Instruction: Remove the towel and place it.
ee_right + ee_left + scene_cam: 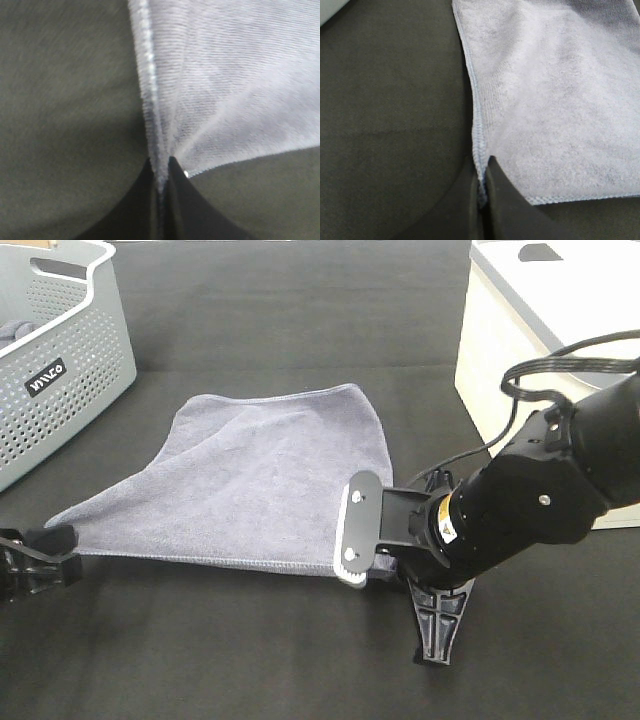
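The greyish-lavender towel (250,485) lies spread on the black table, stretched between both grippers along its near hem. My left gripper (62,545) is shut on the towel's near left corner; the left wrist view shows the hem (479,150) pinched between the closed fingers. My right gripper (385,558) is shut on the near right corner, partly hidden under the arm; the right wrist view shows the cloth's edge pinched between the closed fingers. No white tag shows.
A grey perforated basket (75,360) stands at the back left. A white box (540,330) stands at the back right, behind my right arm (540,500). Black table surface (230,650) runs along the front.
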`<state>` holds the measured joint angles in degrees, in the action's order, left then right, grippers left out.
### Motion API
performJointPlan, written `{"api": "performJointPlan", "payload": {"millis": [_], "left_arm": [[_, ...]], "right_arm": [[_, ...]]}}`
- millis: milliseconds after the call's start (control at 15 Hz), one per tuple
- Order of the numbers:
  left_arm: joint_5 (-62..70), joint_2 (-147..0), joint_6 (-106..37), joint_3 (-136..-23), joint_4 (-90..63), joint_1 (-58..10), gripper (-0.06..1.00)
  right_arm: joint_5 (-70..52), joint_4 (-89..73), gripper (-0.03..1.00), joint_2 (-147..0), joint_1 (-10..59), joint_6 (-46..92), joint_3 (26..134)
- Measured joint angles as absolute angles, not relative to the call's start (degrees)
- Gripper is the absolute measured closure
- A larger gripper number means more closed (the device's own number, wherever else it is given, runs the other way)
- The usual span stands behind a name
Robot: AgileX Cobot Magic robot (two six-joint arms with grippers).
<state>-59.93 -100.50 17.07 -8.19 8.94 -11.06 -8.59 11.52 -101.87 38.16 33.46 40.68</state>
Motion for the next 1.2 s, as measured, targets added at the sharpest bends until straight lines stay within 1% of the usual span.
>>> {"api": "performJointPlan", "payload": {"millis": [67,133,200,267,333,400,467,533,600,667,733,800,1000,1200], "left_arm": [[-60.0,-100.5,17.1,-8.2,8.9,-11.1,0.94],[-60.0,-100.5,17.1,-8.2,8.6,-11.1,0.94],[-60.0,-100.5,17.1,-8.2,8.4,-11.1,0.94],[-60.0,-100.5,17.1,-8.2,8.5,-11.1,0.92],[-60.0,-100.5,17.1,-8.2,8.5,-11.1,0.86],[-60.0,-100.5,17.1,-8.2,8.5,-11.1,0.74],[-60.0,-100.5,17.1,-8.2,8.5,-11.1,0.60],[-59.8,-100.5,17.1,-8.2,8.4,-11.1,0.44],[-59.4,-100.5,17.7,-8.1,8.4,-11.1,0.31],[-59.3,-100.5,18.7,-7.8,8.3,-11.1,0.23],[-59.0,-100.5,20.0,-7.2,8.2,-11.1,0.18],[-58.6,-100.5,21.9,-6.0,7.8,-11.1,0.17],[-58.2,-100.4,27.2,-5.0,7.1,-11.1,0.16],[-58.1,-100.4,29.0,-5.0,7.0,-11.1,0.16]], "right_arm": [[-8.7,12.0,0.93,-102.0,38.2,34.8,40.7],[-9.2,12.3,0.88,-102.0,38.2,35.1,40.7],[-10.1,12.3,0.78,-102.0,38.2,35.3,40.7],[-10.7,12.3,0.64,-102.0,38.2,35.5,40.7],[-11.2,12.3,0.54,-102.0,38.2,35.6,40.7],[-11.6,12.3,0.47,-102.0,38.2,35.6,40.7],[-11.7,12.3,0.44,-101.9,38.2,35.8,40.7],[-12.0,12.3,0.43,-101.5,38.2,35.9,40.7],[-13.2,12.4,0.42,-100.4,38.2,36.0,40.7],[-14.7,12.5,0.42,-98.8,38.2,36.0,40.7],[-16.5,12.5,0.42,-96.8,38.2,36.0,40.7],[-19.1,12.5,0.42,-93.6,38.2,35.9,40.6],[-21.7,12.5,0.42,-86.5,38.2,34.3,40.6],[-21.8,12.5,0.42,-80.2,38.2,33.4,40.6]]}}
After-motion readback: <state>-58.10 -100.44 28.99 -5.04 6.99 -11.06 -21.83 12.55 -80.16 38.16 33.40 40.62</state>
